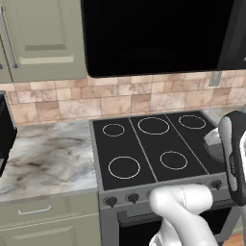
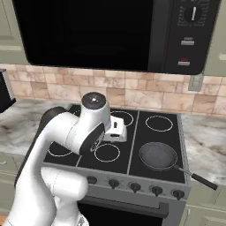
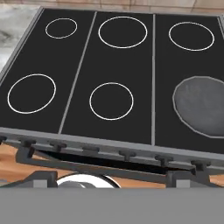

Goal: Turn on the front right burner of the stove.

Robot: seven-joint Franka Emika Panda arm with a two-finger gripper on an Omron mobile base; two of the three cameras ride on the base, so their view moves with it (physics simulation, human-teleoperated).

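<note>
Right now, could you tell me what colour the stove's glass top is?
Black, with white ring outlines on the stove; hand view shows it best.

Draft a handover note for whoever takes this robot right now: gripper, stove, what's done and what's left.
Gripper: open, holding nothing, hovering in front of the stove, higher than the knobs.
Front right burner: covered by a frying pan, whose handle points out toward the right front corner.
Knobs: a row along the stove's front panel, none touched. I cannot tell from here which one serves the front right burner.
Done: arm is positioned in front of the stove. No sign of any burner being on.
Left: bring the gripper down to the front panel, likely toward the right-hand knobs, grip the right one and turn it.
</note>
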